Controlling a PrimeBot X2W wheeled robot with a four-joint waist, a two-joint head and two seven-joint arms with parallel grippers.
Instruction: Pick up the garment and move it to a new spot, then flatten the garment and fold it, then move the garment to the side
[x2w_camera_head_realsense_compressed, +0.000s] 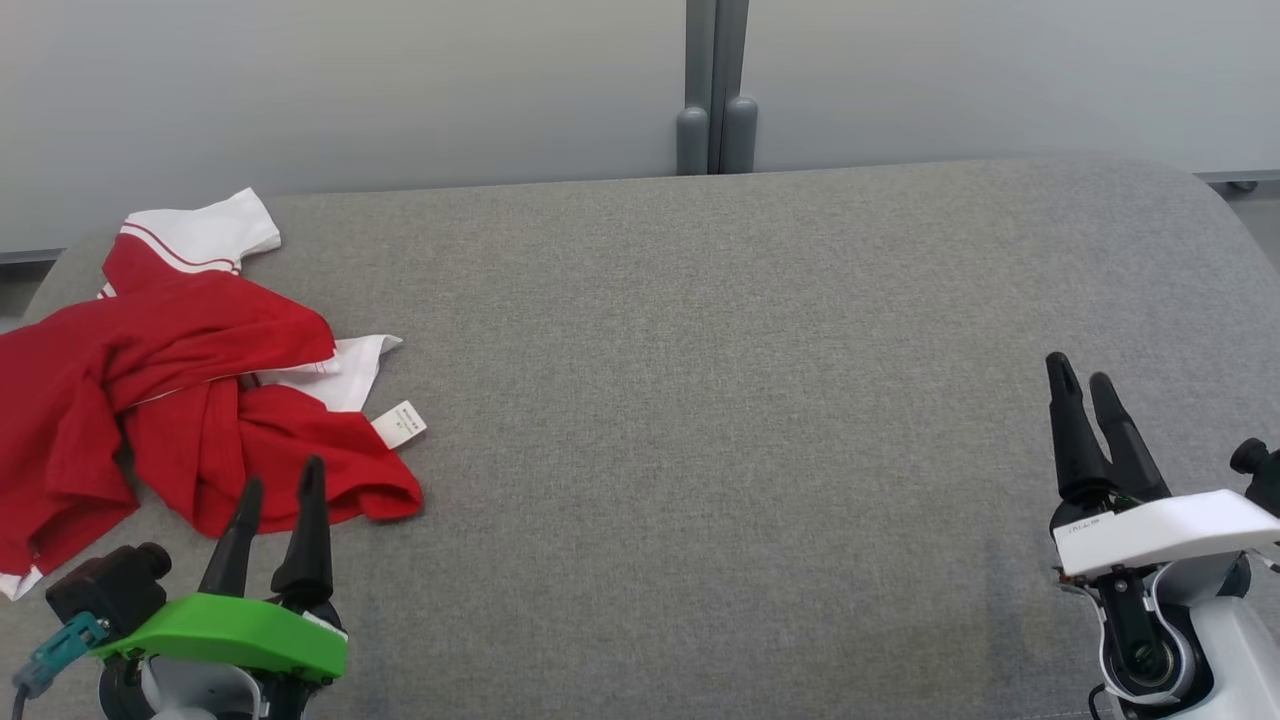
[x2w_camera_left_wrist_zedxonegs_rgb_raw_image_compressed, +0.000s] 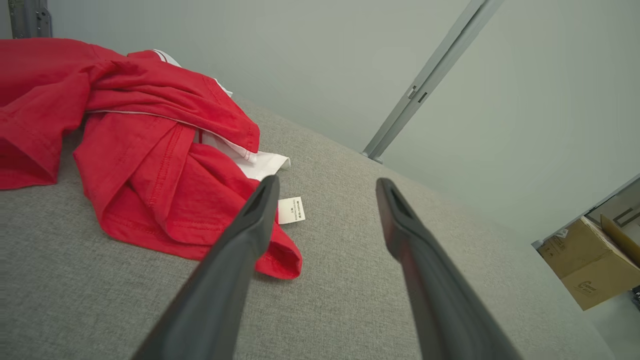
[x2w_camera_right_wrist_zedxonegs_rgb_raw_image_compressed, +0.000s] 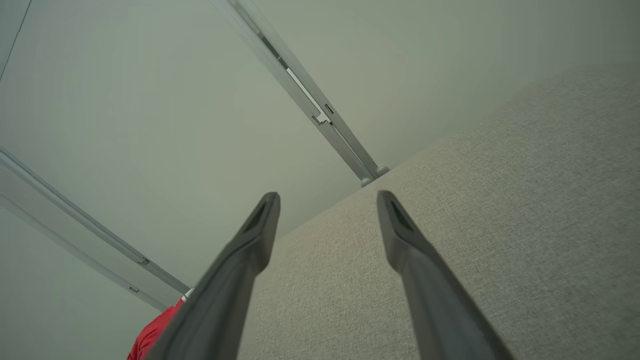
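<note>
1. Garment: a short-sleeved top in red knit jersey with white trim. It is crumpled into a loose heap of overlapping folds on the far-left part of the tabletop, and its left edge runs out of the head view. The hems carry rows of fine stitching, which show in the left wrist view.
2. Sleeve band: white with thin red stripes, lying flat and pointing toward the back edge of the tabletop.
3. Care label: a small white rectangle with dark print too small to read. It lies on the grey cloth at the heap's right edge.
4. Tabletop: covered in grey woven fabric with a matte, fine grain and rounded far corners.
5. Left fingers: two long, dark, tapered fingers set well apart with nothing between them. In the head view their tips overlap the garment's near hem; whether they touch it cannot be told. Their mount is a green plastic cover.
6. Right fingers: the same form, spread and empty, above bare fabric at the right and well apart from the garment. They sit on a white cover.
7. Post: grey, between pale smooth wall panels.
8. Cardboard box: brown, beyond the tabletop's edge.
</note>
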